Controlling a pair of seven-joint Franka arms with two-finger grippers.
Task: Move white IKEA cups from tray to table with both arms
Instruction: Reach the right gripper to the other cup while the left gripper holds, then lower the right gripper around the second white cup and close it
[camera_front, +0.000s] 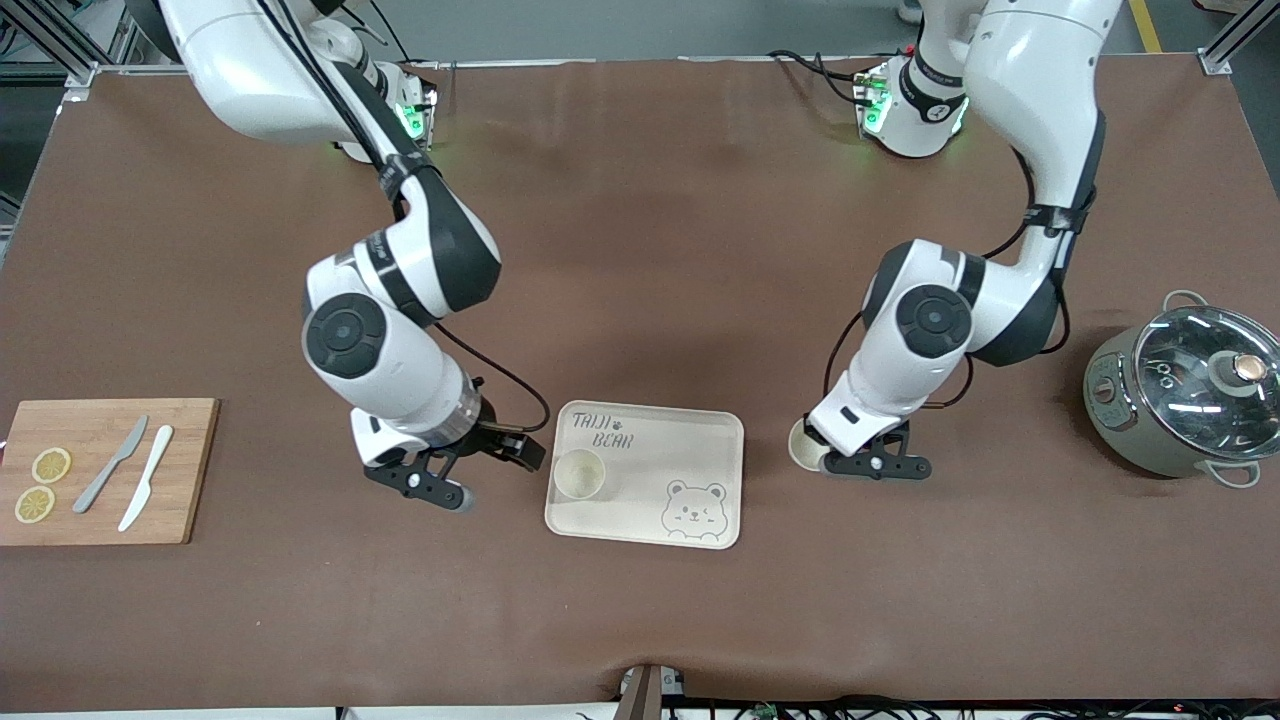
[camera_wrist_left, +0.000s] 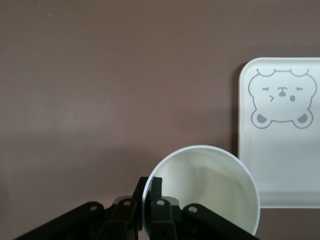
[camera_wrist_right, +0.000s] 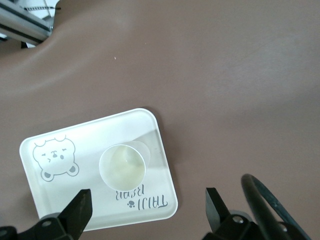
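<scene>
Front view, sweeping from the frame's left: the right gripper (camera_front: 440, 478) hangs high just beside the tray (camera_front: 700, 440), fingers spread wide and empty. Its target, the cup on the tray (camera_front: 578, 473), stands upright, mouth up, long axis vertical, at the tray's end toward that gripper, so this arm is clearly the nearer one. Further right in the frame, the left gripper (camera_front: 870, 462) is raised past the tray's other end, pinched tight on the rim of the second cup (camera_front: 803, 447), which looks upright in the air above the brown table (camera_front: 640, 620).
</scene>
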